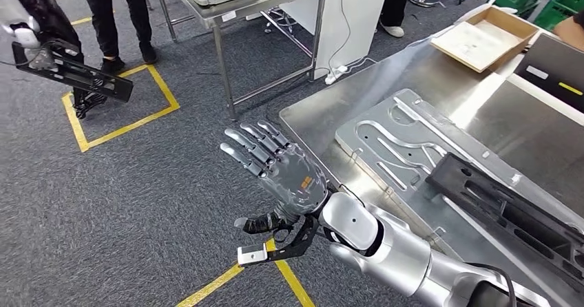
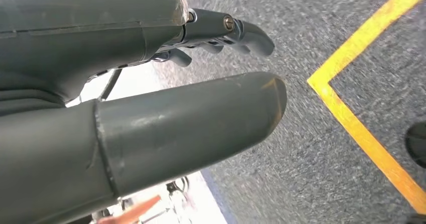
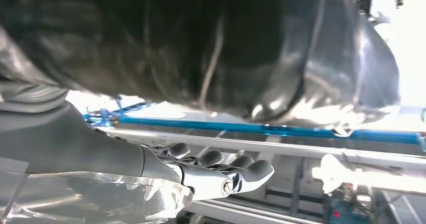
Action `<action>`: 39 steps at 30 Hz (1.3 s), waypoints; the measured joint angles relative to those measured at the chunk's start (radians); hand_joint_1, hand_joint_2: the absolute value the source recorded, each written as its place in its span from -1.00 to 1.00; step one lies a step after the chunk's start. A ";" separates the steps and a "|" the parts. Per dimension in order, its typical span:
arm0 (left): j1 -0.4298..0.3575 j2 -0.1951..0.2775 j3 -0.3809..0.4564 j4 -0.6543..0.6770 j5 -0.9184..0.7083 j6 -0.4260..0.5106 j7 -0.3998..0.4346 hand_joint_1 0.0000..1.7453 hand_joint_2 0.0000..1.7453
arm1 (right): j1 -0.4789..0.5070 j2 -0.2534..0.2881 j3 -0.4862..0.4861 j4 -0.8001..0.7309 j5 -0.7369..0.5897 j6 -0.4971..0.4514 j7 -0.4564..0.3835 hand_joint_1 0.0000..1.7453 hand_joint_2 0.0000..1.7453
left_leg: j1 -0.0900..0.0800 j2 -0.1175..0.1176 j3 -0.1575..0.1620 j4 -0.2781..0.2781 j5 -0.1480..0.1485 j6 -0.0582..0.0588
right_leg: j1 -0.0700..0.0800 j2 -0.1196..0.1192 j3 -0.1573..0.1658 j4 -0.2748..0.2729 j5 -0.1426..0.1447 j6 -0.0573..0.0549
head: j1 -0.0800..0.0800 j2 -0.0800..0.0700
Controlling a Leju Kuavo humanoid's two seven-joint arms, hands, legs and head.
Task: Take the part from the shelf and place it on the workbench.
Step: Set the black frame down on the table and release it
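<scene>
Head view: black part (image 1: 76, 73), a long flat bracket-like piece, held up at far left over the grey carpet and a yellow floor square (image 1: 120, 118); something pale grips its near end, probably another robot, though I cannot tell the grasp there. Left wrist view: left hand's thumb and dark fingers (image 2: 251, 35) extended over carpet, no part in sight. Right hand (image 1: 279, 166) raised mid-frame, palm away, fingers spread, holding nothing. Workbench (image 1: 330, 111), steel, lies right of it, carrying a grey stamped metal plate (image 1: 406, 142), a second black part (image 1: 509, 210) and a shallow cardboard box (image 1: 485, 38). Person's dark legs (image 1: 120, 11) stand beyond the square.
</scene>
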 joint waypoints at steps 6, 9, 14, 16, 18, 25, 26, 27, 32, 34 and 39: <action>0.001 -0.004 0.000 0.000 -0.002 -0.001 -0.005 -1.00 -1.00 | -0.006 -0.004 0.000 -0.006 -0.004 0.012 0.010 -1.00 -1.00 | 0.007 -0.078 -0.013 0.004 0.002 -0.025 | 0.005 0.066 0.096 -0.232 0.099 -0.019 | 0.000 0.000; 0.004 -0.004 0.000 0.000 -0.005 0.000 -0.007 -1.00 -1.00 | -0.010 -0.010 0.000 -0.016 -0.008 0.017 0.013 -1.00 -1.00 | 0.005 -0.035 -0.033 0.044 -0.022 -0.038 | 0.001 0.025 0.112 -0.254 0.107 -0.035 | -0.001 0.000; -0.002 -0.014 0.000 0.000 -0.002 0.006 -0.014 -1.00 -1.00 | -0.005 -0.044 0.000 -0.031 -0.018 0.025 0.009 -1.00 -1.00 | 0.013 0.060 -0.146 0.271 -0.116 -0.054 | 0.008 -0.053 0.120 -0.259 0.101 -0.043 | -0.002 0.000; -0.001 -0.016 0.000 0.000 -0.002 0.011 -0.013 -1.00 -1.00 | 0.000 -0.058 0.000 -0.041 -0.019 0.023 0.009 -1.00 -1.00 | 0.017 0.079 -0.097 0.183 -0.060 -0.057 | 0.007 -0.079 0.124 -0.254 0.093 -0.037 | -0.002 0.000; -0.003 -0.020 -0.001 0.000 -0.004 0.018 -0.008 -1.00 -1.00 | 0.011 -0.079 0.000 -0.055 -0.016 0.018 0.011 -1.00 -1.00 | 0.013 0.118 -0.030 0.061 -0.019 -0.052 | 0.011 -0.102 0.129 -0.247 0.082 -0.026 | -0.001 0.000; -0.003 -0.032 -0.001 0.001 -0.021 0.039 0.016 -1.00 -1.00 | 0.064 -0.136 -0.001 -0.093 0.000 -0.035 0.018 -1.00 -1.00 | 0.007 0.072 -0.003 0.002 -0.006 -0.007 | 0.004 -0.071 0.114 -0.175 0.019 0.009 | 0.002 0.000; -0.004 -0.033 -0.001 0.001 -0.024 0.042 0.018 -1.00 -1.00 | 0.073 -0.144 -0.001 -0.097 0.000 -0.043 0.019 -1.00 -1.00 | 0.006 0.064 -0.002 0.001 -0.005 -0.004 | 0.003 -0.039 0.090 -0.123 -0.009 0.010 | 0.002 0.000; -0.006 -0.033 -0.001 0.001 -0.026 0.044 0.019 -1.00 -1.00 | 0.081 -0.150 -0.002 -0.100 0.000 -0.050 0.020 -1.00 -1.00 | 0.006 0.057 -0.003 0.001 -0.005 -0.001 | 0.003 -0.023 0.068 -0.077 -0.032 0.009 | 0.002 0.000; -0.008 -0.033 -0.001 0.001 -0.027 0.048 0.020 -1.00 -1.00 | 0.109 -0.160 -0.004 -0.105 0.001 -0.067 0.023 -1.00 -1.00 | 0.005 0.040 -0.003 0.002 -0.005 0.001 | 0.005 -0.011 0.018 0.016 -0.064 0.009 | 0.002 0.000; -0.006 -0.037 -0.001 0.001 -0.030 0.061 0.015 -1.00 -1.00 | 0.144 -0.165 -0.011 -0.113 0.008 -0.085 0.022 -1.00 -1.00 | 0.003 0.006 0.000 0.003 -0.006 0.002 | 0.004 0.018 0.018 -0.018 -0.019 0.003 | 0.002 0.000; 0.007 -0.050 -0.001 0.001 -0.038 0.095 0.004 -1.00 -1.00 | 0.185 -0.169 -0.031 -0.125 0.024 -0.091 0.021 -1.00 -1.00 | 0.005 -0.073 -0.009 0.007 -0.004 -0.024 | 0.004 0.071 0.103 -0.238 0.095 -0.015 | 0.002 0.000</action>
